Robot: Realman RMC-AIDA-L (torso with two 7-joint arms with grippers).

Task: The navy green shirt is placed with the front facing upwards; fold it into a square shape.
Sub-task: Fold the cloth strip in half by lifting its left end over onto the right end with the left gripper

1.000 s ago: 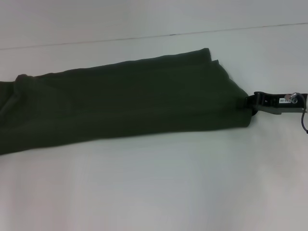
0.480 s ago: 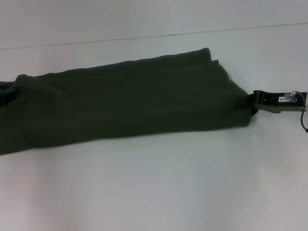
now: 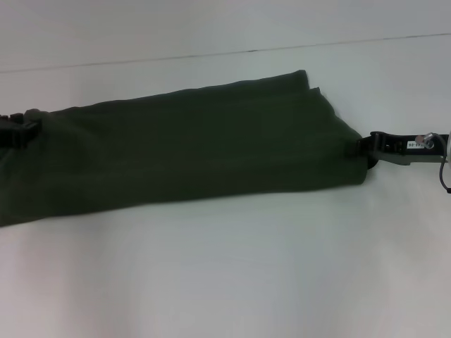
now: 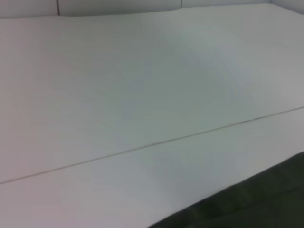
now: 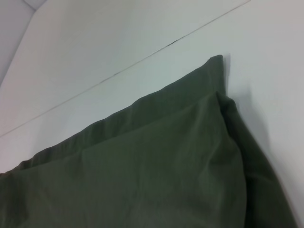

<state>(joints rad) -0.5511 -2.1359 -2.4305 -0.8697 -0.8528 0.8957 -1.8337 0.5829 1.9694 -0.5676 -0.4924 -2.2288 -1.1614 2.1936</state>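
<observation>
The navy green shirt (image 3: 190,148) lies as a long folded band across the white table, its plain olive cloth facing up and no lettering showing. My right gripper (image 3: 366,150) is at the band's right end, shut on the cloth, which draws to a point there. At the far left, my left gripper (image 3: 15,131) reaches in over the shirt's left end. The right wrist view shows the shirt (image 5: 156,175) with its layered far corner. The left wrist view catches only a dark edge of the shirt (image 4: 256,204).
A thin seam (image 3: 254,51) runs across the white table (image 3: 225,267) behind the shirt. White table surface spreads in front of the band.
My left gripper has come into view at the far left and moved in over the shirt's left end. The right gripper and the shirt's right end have stayed put.
</observation>
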